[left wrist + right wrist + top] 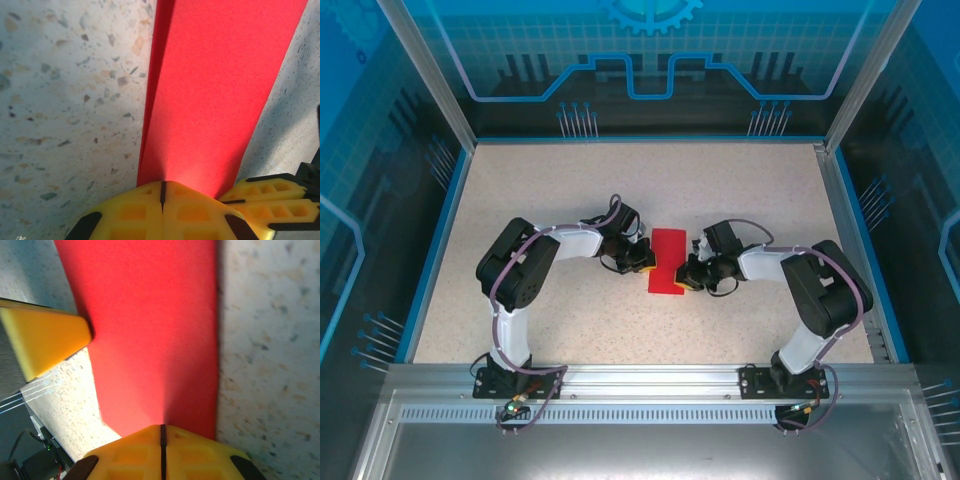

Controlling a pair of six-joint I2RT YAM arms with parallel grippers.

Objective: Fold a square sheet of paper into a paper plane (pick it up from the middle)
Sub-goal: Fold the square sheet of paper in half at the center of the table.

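Top external view: thin bright red paper sheet [668,258] sits mid-frame, looks folded once into a strip, left gripper [647,267] and right gripper [689,284] both shut at its long edges, so I'd say most plane folds are left.

Bright, even light; soft shadows edge the square sheet of paper [150,315] up close.

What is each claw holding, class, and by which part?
Both are shut on the red paper: left claw at its near left edge, right claw at its near right edge.
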